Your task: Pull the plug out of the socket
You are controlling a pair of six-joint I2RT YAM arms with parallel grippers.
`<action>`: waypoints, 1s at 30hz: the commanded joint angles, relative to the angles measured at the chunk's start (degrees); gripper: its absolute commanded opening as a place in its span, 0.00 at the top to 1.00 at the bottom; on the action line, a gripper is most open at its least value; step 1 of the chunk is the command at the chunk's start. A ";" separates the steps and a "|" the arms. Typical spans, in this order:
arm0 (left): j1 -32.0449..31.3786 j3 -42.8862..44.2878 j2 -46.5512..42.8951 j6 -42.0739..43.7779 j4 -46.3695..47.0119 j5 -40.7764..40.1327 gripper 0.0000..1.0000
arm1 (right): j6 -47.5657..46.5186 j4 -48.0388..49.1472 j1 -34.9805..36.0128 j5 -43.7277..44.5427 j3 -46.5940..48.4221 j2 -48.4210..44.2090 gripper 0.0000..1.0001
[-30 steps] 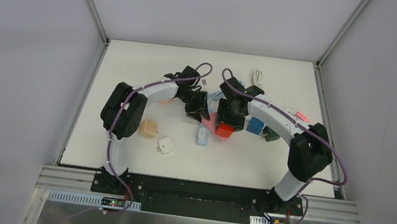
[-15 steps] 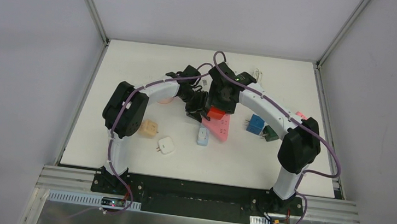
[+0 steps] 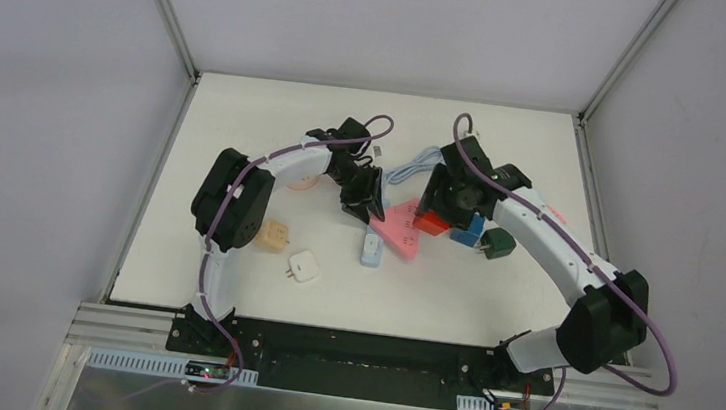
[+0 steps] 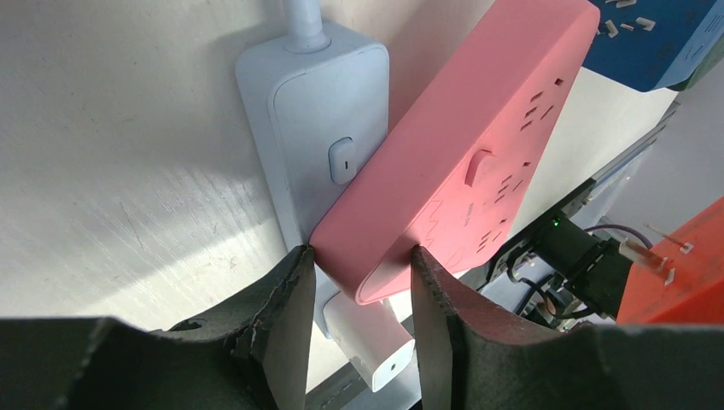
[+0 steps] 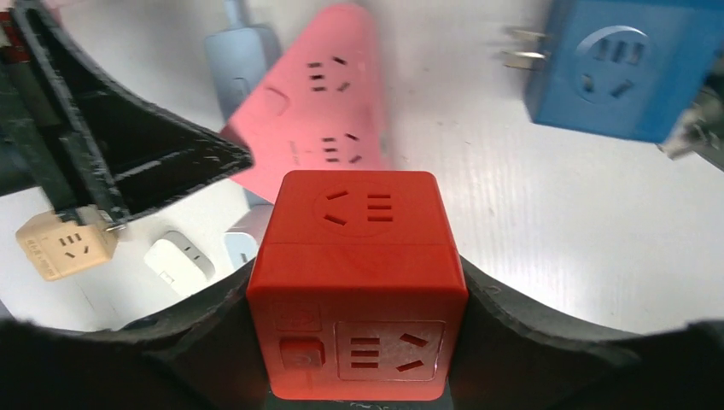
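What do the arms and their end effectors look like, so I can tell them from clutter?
The left arm and right arm have white link shells, black joint housings. A purple cable runs along each, looping free near the wrist. The left end effector and right end effector are black, each with two tapered fingers.

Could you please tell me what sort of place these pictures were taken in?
Probably a robot test cell in a lab: plain grey walls on aluminium posts enclose a white table, and assorted sockets and adapters are scattered on it, such as a pink power strip and a beige cube adapter.
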 commanded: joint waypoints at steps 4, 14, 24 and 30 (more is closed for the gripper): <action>-3.36 -2.98 2.62 -0.02 -5.73 -5.50 0.63 | 3.62 -2.78 -2.41 4.25 -11.17 -6.49 0.83; -3.43 -3.42 -2.90 -4.49 0.90 -4.61 0.45 | 5.14 -0.62 -2.51 2.63 -21.48 -8.13 0.69; -3.43 -1.07 -5.64 -5.39 -0.08 -8.41 0.32 | 1.58 -2.75 -2.50 3.51 -21.08 -7.81 0.22; -3.50 -1.83 -8.95 -7.20 1.42 -12.01 0.22 | -2.90 -4.31 -2.58 4.94 -15.53 -8.59 0.05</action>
